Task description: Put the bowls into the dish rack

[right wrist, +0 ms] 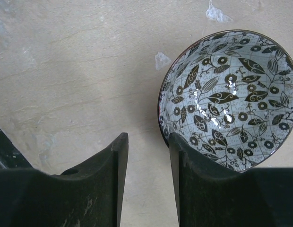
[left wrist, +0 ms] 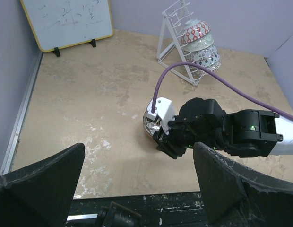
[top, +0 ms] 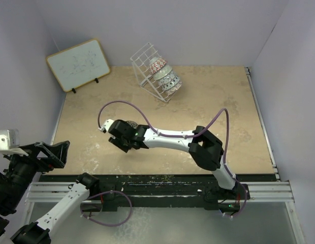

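right wrist: gripper (right wrist: 147, 139) beside grey bowl (right wrist: 231, 94) (jaws apart)

The grey-silver leaf-patterned bowl (right wrist: 231, 99) stands upright just beside the right gripper (right wrist: 149, 139); four bowls (top: 165, 77) lean in the white dish rack (top: 141, 62), well apart from it.

- The lone bowl (right wrist: 231, 99) is pale grey-white inside, covered in dark leaves, vines and ringed flowers, with a dark rim.
- The dish rack (top: 145, 61) is white wire.
- The top bowl (left wrist: 197, 31) is red-pink patterned on white.
- The second bowl (left wrist: 201, 45) is pale green-white.
- The table (top: 223, 101) is mottled beige with white scuffs.
- The cable (top: 122, 103) is purple.
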`<state>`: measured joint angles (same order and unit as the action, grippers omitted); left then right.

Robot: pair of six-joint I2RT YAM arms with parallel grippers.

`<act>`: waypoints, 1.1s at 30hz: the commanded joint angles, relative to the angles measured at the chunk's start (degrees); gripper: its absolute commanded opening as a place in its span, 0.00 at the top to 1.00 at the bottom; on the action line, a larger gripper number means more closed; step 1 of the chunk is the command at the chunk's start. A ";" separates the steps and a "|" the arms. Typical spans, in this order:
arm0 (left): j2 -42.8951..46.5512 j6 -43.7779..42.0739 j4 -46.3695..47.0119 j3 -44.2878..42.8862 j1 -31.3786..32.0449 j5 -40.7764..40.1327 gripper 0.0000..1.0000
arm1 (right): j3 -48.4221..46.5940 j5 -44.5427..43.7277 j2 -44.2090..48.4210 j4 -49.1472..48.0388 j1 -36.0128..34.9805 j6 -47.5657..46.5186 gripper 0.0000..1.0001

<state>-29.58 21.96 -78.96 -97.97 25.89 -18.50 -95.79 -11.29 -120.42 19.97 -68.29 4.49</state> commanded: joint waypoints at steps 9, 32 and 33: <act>-0.98 0.25 1.24 -0.59 -0.05 -0.83 0.01 | -3.24 -6.18 -2.51 -3.00 0.18 -4.51 0.51; -0.50 0.15 1.44 0.37 -0.05 -1.01 0.01 | -2.49 -6.40 -2.45 -3.71 1.76 -4.43 0.81; -0.41 0.18 1.39 0.49 -0.05 -1.01 0.01 | -2.41 -6.27 -2.45 -3.71 1.91 -4.46 0.83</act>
<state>-29.61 21.96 -78.94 -97.86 25.89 -18.76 -96.64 -16.47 -123.74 17.23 -67.33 0.69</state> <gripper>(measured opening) 0.990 0.206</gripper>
